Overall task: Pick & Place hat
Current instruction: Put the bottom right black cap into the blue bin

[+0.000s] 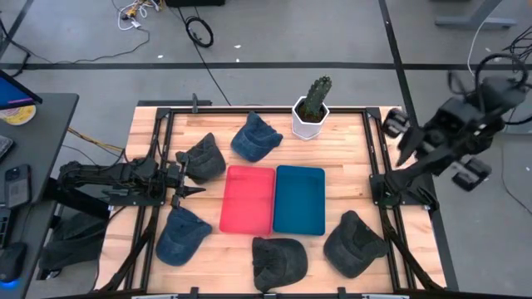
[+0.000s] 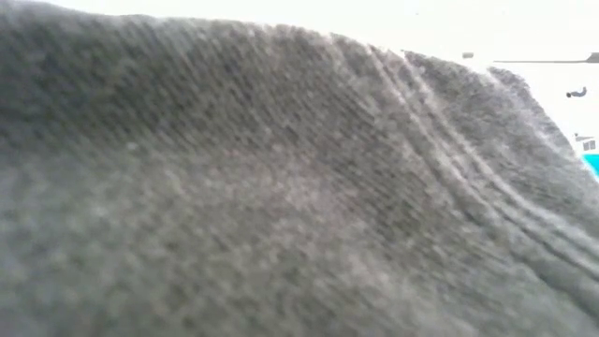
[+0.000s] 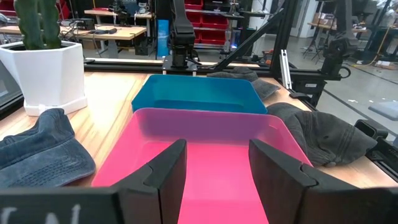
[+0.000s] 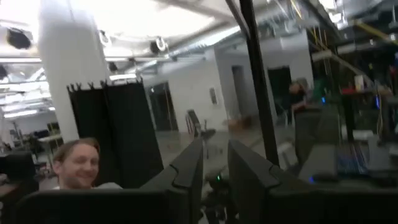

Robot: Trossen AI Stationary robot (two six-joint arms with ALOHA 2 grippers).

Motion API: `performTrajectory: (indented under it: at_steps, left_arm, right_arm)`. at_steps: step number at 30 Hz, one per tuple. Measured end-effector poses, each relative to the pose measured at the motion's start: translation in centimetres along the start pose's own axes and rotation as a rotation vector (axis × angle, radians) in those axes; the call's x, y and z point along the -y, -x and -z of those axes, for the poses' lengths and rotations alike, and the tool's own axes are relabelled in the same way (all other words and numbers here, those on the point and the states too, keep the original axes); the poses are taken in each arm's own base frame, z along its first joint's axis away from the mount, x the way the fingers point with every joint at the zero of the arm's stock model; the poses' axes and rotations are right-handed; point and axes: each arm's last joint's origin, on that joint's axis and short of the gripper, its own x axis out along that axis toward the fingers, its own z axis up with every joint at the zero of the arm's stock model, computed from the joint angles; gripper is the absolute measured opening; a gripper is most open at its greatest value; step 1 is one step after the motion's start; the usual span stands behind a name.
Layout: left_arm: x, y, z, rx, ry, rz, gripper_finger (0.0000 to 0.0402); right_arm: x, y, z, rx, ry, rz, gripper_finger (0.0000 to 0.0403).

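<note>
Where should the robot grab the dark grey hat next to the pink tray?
Probably by the soft crown of the dark grey cloth hat, coming straight down from above. It lies slumped on the wooden table beside the pink plastic tray, so the bunched fabric offers a fold to pinch. The open left gripper sits nearest.

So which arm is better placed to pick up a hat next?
Probably the left: its pincer is open, low over the table beside a dark hat, facing the red tray. The right pincer is raised off the table's edge.
</note>
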Motion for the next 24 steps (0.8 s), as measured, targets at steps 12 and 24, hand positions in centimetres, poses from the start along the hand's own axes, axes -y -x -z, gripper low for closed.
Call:
performTrajectory:
  at_steps: [12, 24]
  left_arm:
    - [0.0, 0.0, 0.0, 0.000, 0.000, 0.000, 0.0177]
    - [0.0, 0.0, 0.0, -0.001, 0.000, 0.000, 0.0177]
  right_arm:
    - [-1.2, -3.9, 1.1, -0.326, -0.178, 0.290, 0.0080]
    - [-1.9, -5.5, 9.1, -0.879, -0.510, 0.567, 0.0080]
